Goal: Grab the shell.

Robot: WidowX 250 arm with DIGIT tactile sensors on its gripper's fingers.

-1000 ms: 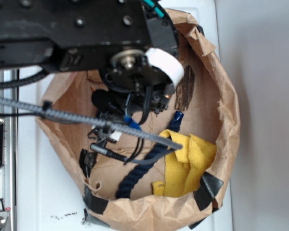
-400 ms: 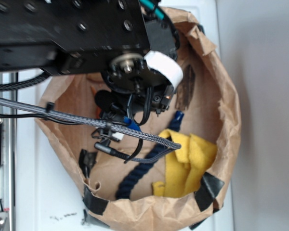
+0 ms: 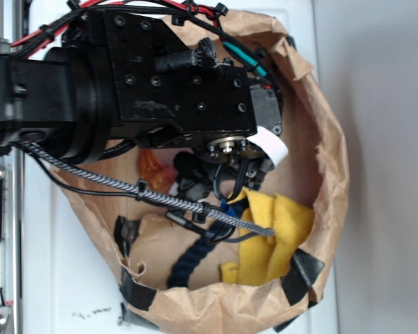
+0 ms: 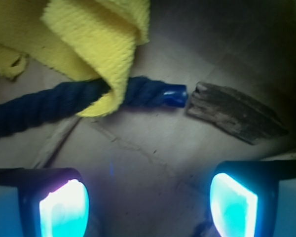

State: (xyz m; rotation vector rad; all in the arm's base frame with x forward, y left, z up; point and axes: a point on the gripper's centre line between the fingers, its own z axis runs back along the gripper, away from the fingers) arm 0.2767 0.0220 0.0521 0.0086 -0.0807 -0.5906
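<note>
while the small glossy orange-tan shell (image 3: 152,167) shows in the exterior view only as a knobbly patch on the brown paper floor, just left of the black wrist and partly hidden under the arm, the wrist view does not show it at all. the pincer (image 4: 148,200) hangs with its two glowing blue-lit fingers (image 4: 64,207) spread wide and nothing between them, only bare paper. so the shell lies off to one side of the pincer, outside what the wrist camera sees; how near the fingertips it is cannot be told.

one shell is visible. one dark navy twisted rope (image 4: 49,106) with a shiny blue capped end lies across the paper, partly under one folded yellow terry cloth (image 4: 96,44). one flat dark brown bark-like strip (image 4: 234,118) lies just beside the rope's capped end, almost touching it. all of these sit inside one crumpled brown paper bag (image 3: 331,167) rolled down into a bowl, patched with black tape at its lower rim and resting on a white desk (image 3: 63,278).

the black robot arm (image 3: 125,90) reaches in from the left across the bag's upper half, its wrist turned down into the bag, with a braided grey cable (image 3: 125,184) slanting below it.
</note>
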